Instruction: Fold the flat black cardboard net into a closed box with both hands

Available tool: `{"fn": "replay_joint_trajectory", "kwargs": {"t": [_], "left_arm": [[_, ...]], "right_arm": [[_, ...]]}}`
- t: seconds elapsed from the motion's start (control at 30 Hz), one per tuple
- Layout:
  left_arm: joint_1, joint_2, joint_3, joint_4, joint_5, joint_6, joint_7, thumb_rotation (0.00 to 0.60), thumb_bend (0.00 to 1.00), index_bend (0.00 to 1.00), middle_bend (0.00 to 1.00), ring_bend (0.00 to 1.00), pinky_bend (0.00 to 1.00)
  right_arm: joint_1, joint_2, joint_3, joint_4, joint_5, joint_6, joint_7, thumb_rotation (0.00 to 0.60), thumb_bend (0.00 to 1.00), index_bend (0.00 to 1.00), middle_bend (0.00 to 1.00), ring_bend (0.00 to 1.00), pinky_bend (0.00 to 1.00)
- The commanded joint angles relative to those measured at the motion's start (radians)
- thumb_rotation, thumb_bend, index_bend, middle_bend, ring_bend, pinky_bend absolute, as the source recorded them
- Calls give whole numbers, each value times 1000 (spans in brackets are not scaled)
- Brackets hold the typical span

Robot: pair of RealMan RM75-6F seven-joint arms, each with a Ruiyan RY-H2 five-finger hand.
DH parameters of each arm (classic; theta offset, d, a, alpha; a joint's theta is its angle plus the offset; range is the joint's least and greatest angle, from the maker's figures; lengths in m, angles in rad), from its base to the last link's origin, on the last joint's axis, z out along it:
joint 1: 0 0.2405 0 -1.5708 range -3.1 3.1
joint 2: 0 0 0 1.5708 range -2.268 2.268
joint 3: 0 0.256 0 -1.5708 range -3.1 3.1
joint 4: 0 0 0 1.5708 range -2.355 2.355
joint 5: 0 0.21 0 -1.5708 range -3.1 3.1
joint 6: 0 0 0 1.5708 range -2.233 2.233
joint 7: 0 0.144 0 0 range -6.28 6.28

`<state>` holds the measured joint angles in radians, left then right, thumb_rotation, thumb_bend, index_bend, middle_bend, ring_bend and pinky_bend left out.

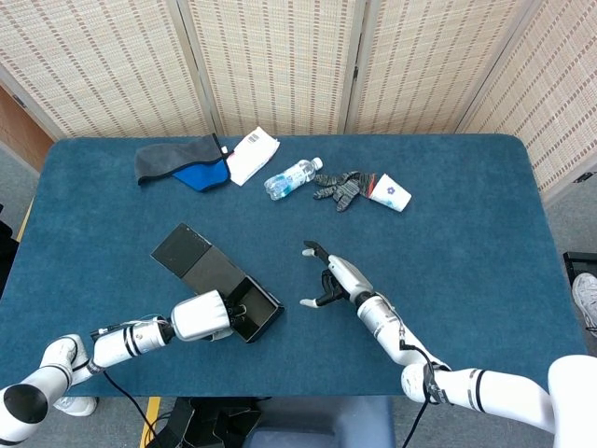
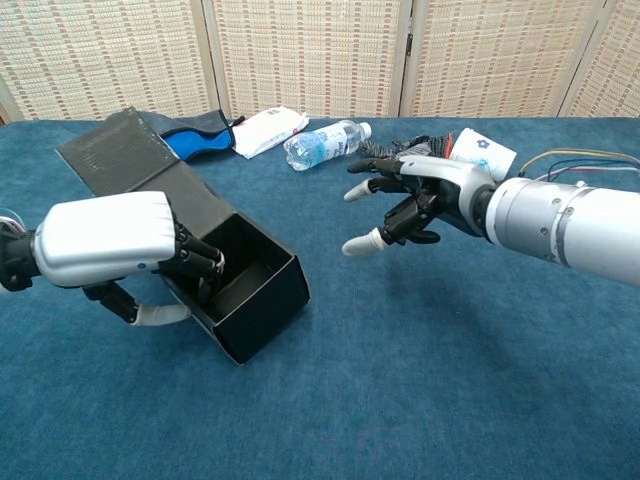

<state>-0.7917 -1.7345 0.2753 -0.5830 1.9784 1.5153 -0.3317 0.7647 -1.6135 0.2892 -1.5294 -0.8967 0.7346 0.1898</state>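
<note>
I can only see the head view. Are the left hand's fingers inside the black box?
Observer: Yes. In the chest view the left hand has fingers hooked over the wall of the black box, reaching inside.
Operator: Is anything in the box?
Observer: Only those fingers; the floor looks bare.
Operator: Is the other hand holding something?
Observer: No. The right hand hangs above the table, fingers apart, holding nothing.

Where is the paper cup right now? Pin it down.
In the head view the paper cup lies on its side at the table's far edge, right of centre, just right of the grey glove.
</note>
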Motion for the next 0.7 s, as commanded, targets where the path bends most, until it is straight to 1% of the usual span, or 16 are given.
{"fn": "replay_joint_trajectory", "kwargs": {"t": [0.03,0.23,0.4,0.47,0.6,0.67,0.7], "left_arm": [[-5,-4,1,0,3,-6,3,600,480,617,493,685,900],[-18,-7,-4,-3,1,-15,0,600,535,695,592,684,900],[-20,-12,-4,8,2,-13,-5,600,537,757,683,683,900],[-20,-14,-5,21,2,-6,-10,600,537,771,704,681,900],[-21,-14,-6,45,5,10,-7,600,535,753,694,675,897],[-21,-11,-5,58,7,18,1,600,532,702,640,667,887],[-20,-7,-6,63,6,24,5,600,531,654,596,657,879]], "right_arm": [[-2,0,0,-1,0,3,1,600,84,0,137,745,896],[-7,1,0,-2,-2,9,5,600,84,0,137,745,896],[-8,1,-2,-1,-4,7,6,600,84,0,140,745,896],[-9,1,-1,-1,-4,6,7,600,84,0,140,745,896],[-8,0,-1,1,-4,4,7,600,84,0,140,745,896],[-7,0,0,1,-5,2,8,600,84,0,140,745,896],[-7,0,1,1,-8,2,9,600,84,0,140,745,896]]}}
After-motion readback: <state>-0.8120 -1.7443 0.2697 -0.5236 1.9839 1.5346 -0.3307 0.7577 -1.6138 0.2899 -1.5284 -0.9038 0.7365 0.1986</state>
